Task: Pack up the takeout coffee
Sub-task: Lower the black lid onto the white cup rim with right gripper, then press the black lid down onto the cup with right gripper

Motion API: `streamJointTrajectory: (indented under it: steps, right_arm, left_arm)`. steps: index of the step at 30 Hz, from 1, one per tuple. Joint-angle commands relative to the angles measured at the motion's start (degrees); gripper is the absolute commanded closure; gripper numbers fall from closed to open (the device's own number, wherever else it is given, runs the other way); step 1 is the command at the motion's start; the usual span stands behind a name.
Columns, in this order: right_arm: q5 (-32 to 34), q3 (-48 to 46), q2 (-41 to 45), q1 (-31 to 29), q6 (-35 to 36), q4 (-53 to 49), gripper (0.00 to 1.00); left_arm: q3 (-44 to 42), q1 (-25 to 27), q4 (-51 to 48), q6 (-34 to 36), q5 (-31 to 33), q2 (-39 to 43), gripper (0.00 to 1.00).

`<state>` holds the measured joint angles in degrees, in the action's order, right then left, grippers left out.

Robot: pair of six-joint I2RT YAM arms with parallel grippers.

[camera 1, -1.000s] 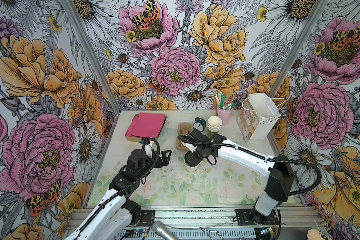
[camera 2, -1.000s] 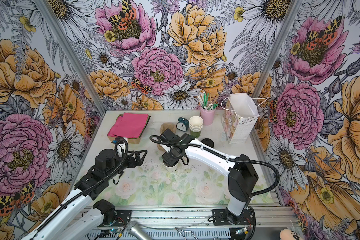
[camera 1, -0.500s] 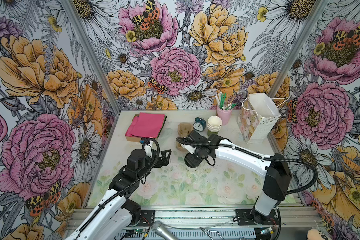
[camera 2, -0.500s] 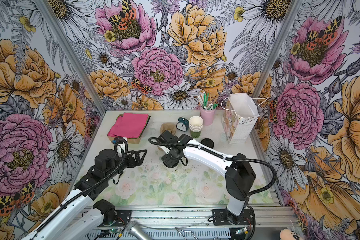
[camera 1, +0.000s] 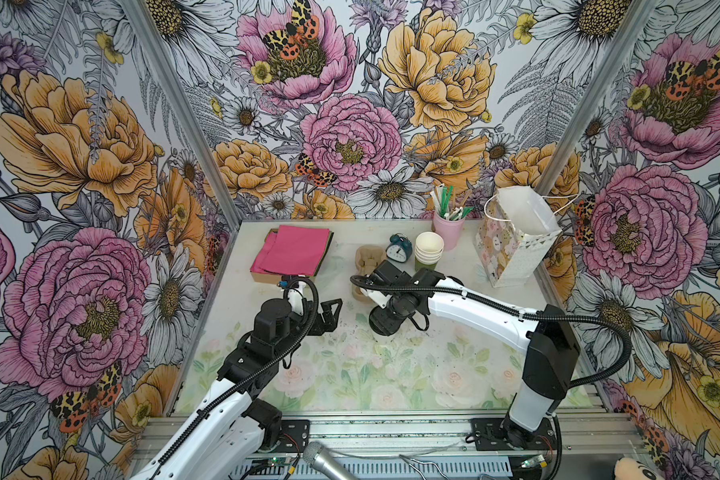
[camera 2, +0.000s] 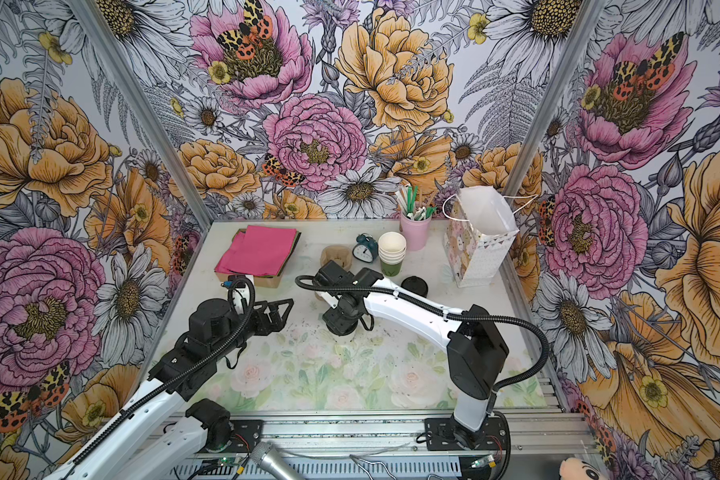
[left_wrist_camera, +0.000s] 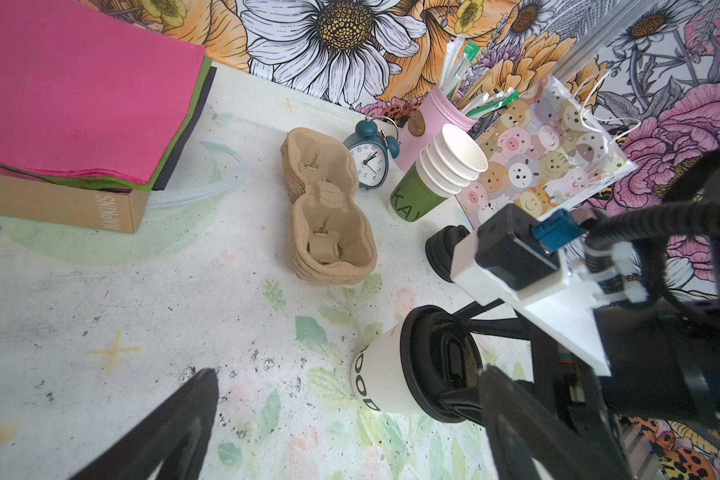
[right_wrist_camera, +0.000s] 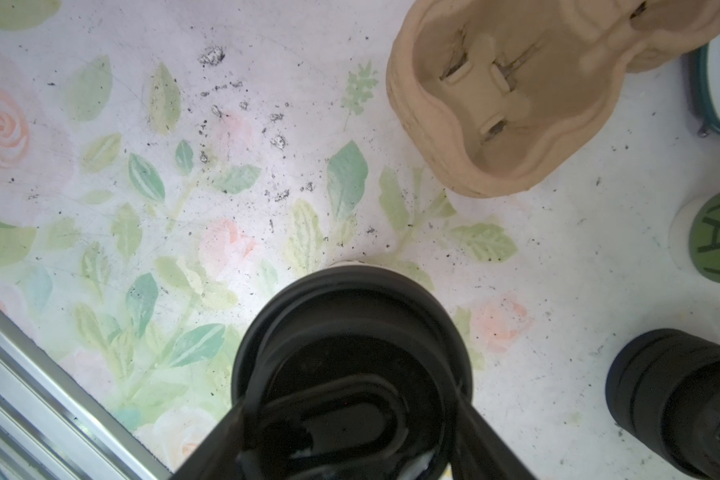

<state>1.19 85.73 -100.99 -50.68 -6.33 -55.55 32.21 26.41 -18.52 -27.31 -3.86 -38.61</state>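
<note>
Barely anything has shifted over the last second. The right arm's elbow has eased a little toward 9 o'clock, while wrist and cup sit much where they were. Left arm unmoved.

Right fingers come down from above and are clamped on the coffee cup, one finger pressed to each side of its black lid. Cup sits directly under them, mid-worktop, mostly hidden in both top views. Cannot tell whether its base rests on the worktop or hangs just clear.

Left fingers are spread wide and hold nothing. The cup lies near them, at their 3 o'clock.

Cup's long axis is about vertical, lid up toward the wrist, base down. It looks to lean in the left wrist view, but that camera is itself tilted, so the lean is unconfirmed.

Outward from the cup, in a top view:
- Cup carrier is near, at 11 to 12 o'clock, its closer well empty.
- Paper bag stands mouth up, well apart at 2 o'clock.

Judgement: the right arm has the job. Travel toward 12 o'clock is short, and the cup should stay lid-up and go straight down into the well.
</note>
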Motion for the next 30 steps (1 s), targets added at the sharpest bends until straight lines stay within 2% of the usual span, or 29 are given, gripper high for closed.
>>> streamJointTrajectory:
  steps: [1, 10, 30]
  right_arm:
    - [-1.23, -0.54, -3.11, -0.21, 0.42, -2.63, 0.35]
    - [-3.87, -2.23, -5.17, -0.13, -0.40, -3.59, 0.36]
    - [-2.92, -3.23, -12.03, -0.66, -0.56, -6.82, 0.41]
  left_arm:
    - [-0.61, 0.52, 2.00, -0.82, 1.42, 0.58, 0.01]
    - [-0.74, 0.57, 2.57, -1.08, 1.52, 0.64, 0.01]
    - [-1.00, 0.57, 3.14, -1.41, 2.81, 0.83, 0.01]
